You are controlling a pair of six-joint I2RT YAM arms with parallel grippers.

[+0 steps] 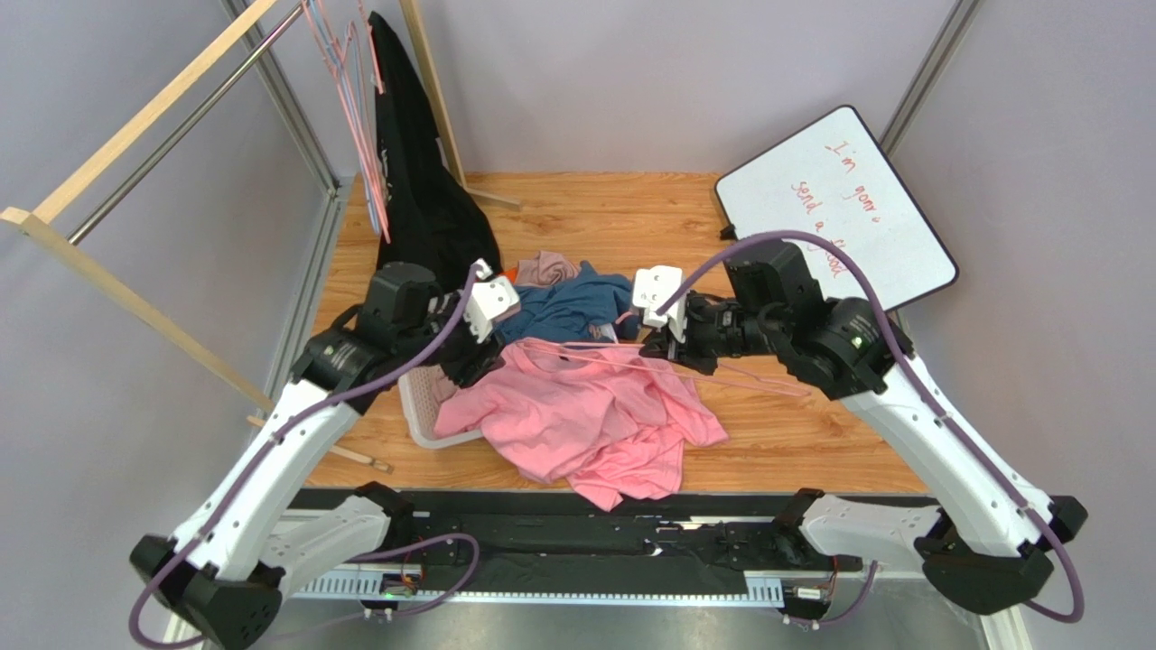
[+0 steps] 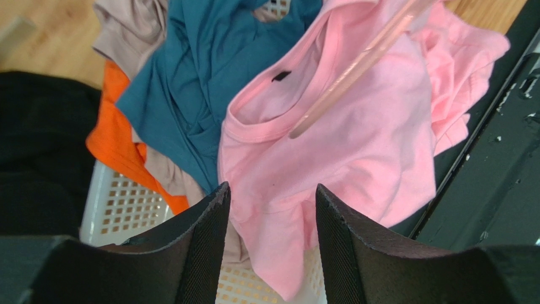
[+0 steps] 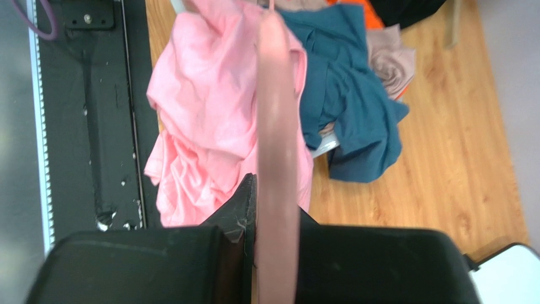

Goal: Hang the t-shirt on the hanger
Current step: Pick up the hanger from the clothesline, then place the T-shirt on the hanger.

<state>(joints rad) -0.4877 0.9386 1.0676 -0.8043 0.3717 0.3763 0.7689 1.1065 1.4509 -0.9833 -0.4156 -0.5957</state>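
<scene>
The light-pink t-shirt (image 1: 584, 413) lies crumpled on the table and over a white basket, its neck opening facing up (image 2: 279, 107). My right gripper (image 1: 661, 345) is shut on the pink hanger (image 3: 276, 126), whose arm reaches over the shirt's collar (image 2: 355, 69). My left gripper (image 2: 272, 209) is open and empty just above the shirt's near-left part, one finger on each side of a hanging fold. The shirt also shows in the right wrist view (image 3: 209, 107).
A blue t-shirt (image 1: 577, 305), an orange cloth (image 2: 120, 152) and a beige cloth (image 1: 547, 267) lie in the white perforated basket (image 2: 120, 206). A black garment (image 1: 421, 176) hangs on the rack with other hangers (image 1: 356, 95). A whiteboard (image 1: 835, 203) lies at the back right.
</scene>
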